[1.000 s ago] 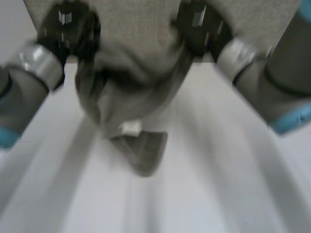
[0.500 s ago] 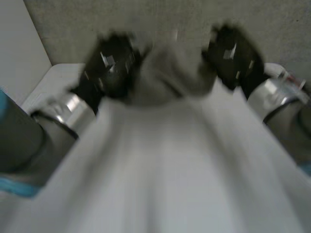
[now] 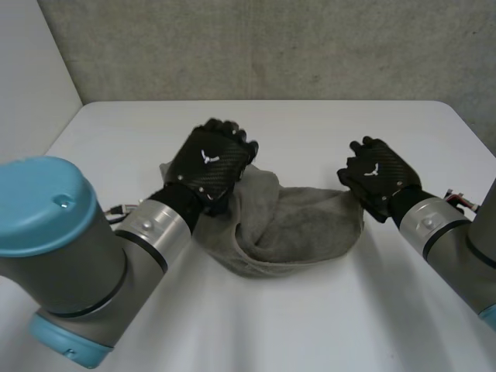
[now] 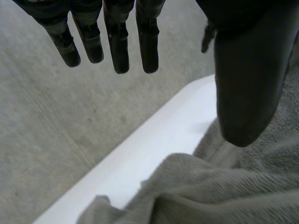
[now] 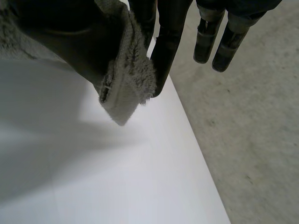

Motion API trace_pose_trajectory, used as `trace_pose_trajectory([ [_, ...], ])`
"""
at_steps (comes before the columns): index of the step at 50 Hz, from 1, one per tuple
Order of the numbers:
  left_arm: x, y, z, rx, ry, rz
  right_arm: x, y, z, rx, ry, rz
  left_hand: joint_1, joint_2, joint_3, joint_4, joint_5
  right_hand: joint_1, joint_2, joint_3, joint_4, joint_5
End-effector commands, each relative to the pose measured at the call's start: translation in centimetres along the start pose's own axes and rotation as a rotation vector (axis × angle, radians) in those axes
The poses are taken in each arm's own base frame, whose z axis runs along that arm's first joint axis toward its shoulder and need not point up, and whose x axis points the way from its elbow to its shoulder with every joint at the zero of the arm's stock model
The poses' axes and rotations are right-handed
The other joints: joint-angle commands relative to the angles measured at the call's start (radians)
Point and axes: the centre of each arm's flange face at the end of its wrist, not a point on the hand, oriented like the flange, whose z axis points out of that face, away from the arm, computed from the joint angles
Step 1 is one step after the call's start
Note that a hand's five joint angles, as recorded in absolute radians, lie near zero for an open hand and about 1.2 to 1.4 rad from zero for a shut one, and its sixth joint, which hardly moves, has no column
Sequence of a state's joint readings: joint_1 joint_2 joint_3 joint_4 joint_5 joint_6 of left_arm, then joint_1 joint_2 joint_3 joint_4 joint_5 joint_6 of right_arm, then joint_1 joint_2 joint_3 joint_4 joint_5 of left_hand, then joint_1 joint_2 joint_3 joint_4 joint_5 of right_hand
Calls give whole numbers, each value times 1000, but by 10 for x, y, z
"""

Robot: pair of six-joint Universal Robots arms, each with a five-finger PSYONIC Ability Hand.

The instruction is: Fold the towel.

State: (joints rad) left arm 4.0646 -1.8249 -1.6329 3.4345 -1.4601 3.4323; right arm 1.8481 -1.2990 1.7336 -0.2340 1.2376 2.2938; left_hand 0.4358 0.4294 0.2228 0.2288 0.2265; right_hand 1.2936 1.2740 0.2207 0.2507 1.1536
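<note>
Towel (image 3: 298, 225) corner pinched by right hand (image 3: 377, 177); left hand (image 3: 211, 164) spread slack over it.

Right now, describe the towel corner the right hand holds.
On the white table lies a crumpled grey towel. The corner is its hemmed tip pinched by the right hand, unlike the heaped end under the left hand.

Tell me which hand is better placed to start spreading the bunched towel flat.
Right, probably. The right hand pinches a corner of the towel between thumb and finger at the heap's end, so it could pull outward. The left hand hovers over the other end with straight fingers, holding nothing.
</note>
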Motion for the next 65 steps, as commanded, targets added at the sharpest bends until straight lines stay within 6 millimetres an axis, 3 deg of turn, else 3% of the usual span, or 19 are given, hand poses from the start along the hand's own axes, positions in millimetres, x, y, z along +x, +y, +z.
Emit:
trace_pose_trajectory([
  [1,-4,-15,-6,25,-3,7,26,21,5,-91,103,-33,-178,-171,-48,-54,-143,-99,-79,-46,-76,-133],
  [4,-10,-16,-2,28,-19,7,37,35,5,-142,136,-69,-202,-195,-48,-54,-167,-119,-100,-46,-76,-154],
  [5,-10,-16,-2,28,-19,7,41,40,5,-163,143,-85,-202,-195,-48,-54,-167,-335,-315,-46,-76,-369],
  [6,-17,-15,1,26,-37,8,41,40,5,-163,143,-85,-208,-201,-48,-54,-173,-337,-317,-46,-76,-371],
  [7,-26,-11,7,17,-60,9,44,44,4,-181,147,-92,-205,-198,-48,-54,-170,-709,-689,-46,-76,-743],
  [8,-26,-11,7,17,-60,9,44,44,4,-181,147,-92,-205,-198,-48,-54,-170,-712,-693,-46,-76,-747],
  [10,-42,6,20,-22,-92,8,45,48,1,-193,151,-86,-196,-189,-48,-54,-161,-1119,-1100,-46,-76,-1154],
  [16,-57,23,41,-58,-75,29,43,45,-4,-201,143,-66,-181,-175,-48,-54,-146,-1119,-1100,-46,-76,-1154],
  [21,-68,59,65,-165,-3,16,41,37,-12,-203,123,22,-134,-128,-48,-54,-100,-1119,-1100,-46,-76,-1154],
  [27,-66,88,68,-281,23,-34,36,34,-19,-224,87,132,-93,-87,-48,-54,-58,-1119,-1100,-46,-76,-1154],
  [38,-62,88,79,-221,-79,-122,40,31,-27,-284,58,394,-93,-87,-48,-54,-58,-1119,-1100,-46,-76,-1154],
  [43,-60,87,85,-198,-103,-141,34,31,-31,-294,14,415,-93,-87,-48,-54,-58,-1119,-1100,-46,-76,-1154],
  [49,-46,88,93,-182,-73,-137,24,32,-38,-280,-46,407,-90,-84,-48,-54,-55,-1119,-1100,-46,-76,-1154],
  [54,-33,91,99,-178,-45,-134,21,35,-49,-276,-80,294,-87,-81,-48,-54,-52,-1119,-1100,-46,-76,-1154],
  [65,-19,105,112,-191,-83,-122,15,39,-57,-294,-91,201,-70,-63,-48,-54,-35,-1119,-1100,-46,-76,-1154],
])
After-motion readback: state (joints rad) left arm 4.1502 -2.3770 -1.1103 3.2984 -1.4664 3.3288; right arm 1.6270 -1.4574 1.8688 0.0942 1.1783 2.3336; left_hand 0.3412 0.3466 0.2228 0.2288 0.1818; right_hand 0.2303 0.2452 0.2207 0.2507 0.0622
